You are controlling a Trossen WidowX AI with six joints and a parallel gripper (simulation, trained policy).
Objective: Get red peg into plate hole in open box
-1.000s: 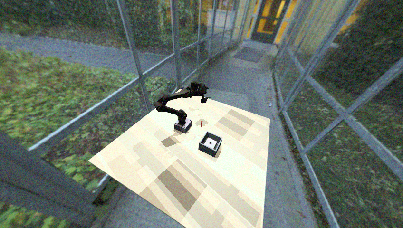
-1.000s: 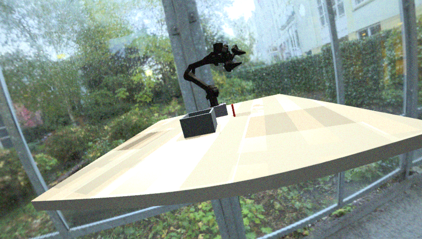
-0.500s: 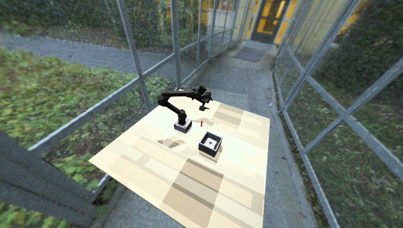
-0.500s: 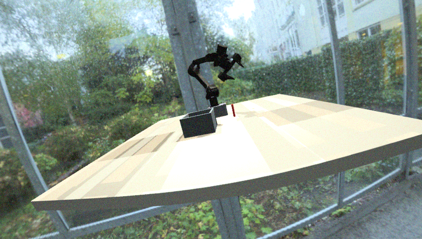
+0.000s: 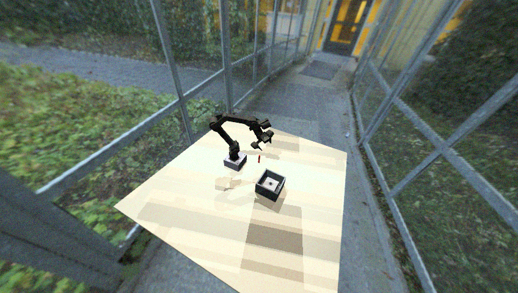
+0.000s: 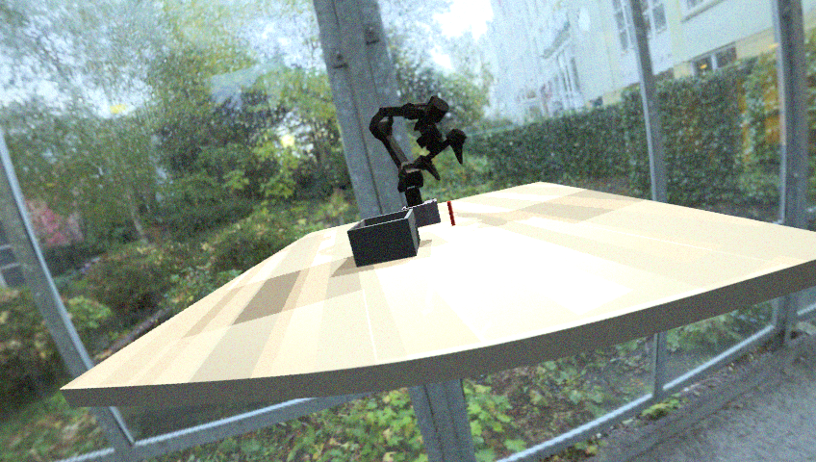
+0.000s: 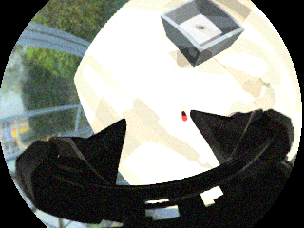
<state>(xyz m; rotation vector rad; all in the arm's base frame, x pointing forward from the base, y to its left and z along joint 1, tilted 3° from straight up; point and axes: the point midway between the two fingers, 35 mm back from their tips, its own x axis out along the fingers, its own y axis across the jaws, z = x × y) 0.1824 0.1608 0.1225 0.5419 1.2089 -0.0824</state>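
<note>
The red peg [image 5: 259, 158] [image 6: 450, 213] [image 7: 184, 116] stands upright on the table, beside the arm's base. My gripper [image 5: 266, 146] [image 6: 449, 170] [image 7: 159, 117] is wide open and empty, well above the table and the peg. In the wrist view the peg shows between the fingers, close to the right fingertip. The dark open box [image 5: 267, 191] [image 6: 384, 243] [image 7: 178, 38] stands apart from the peg. A pale plate [image 5: 267, 180] [image 7: 192, 27] with a dark hole at its middle lies at the box's bottom; the walls hide it in the exterior view.
The arm's base [image 5: 235, 163] [image 6: 426, 213] stands on the pale wooden table [image 5: 181, 217] [image 6: 515, 286], near the peg and the box. The box's four walls rise around the plate. Shadows of the arm and box fall on the table top.
</note>
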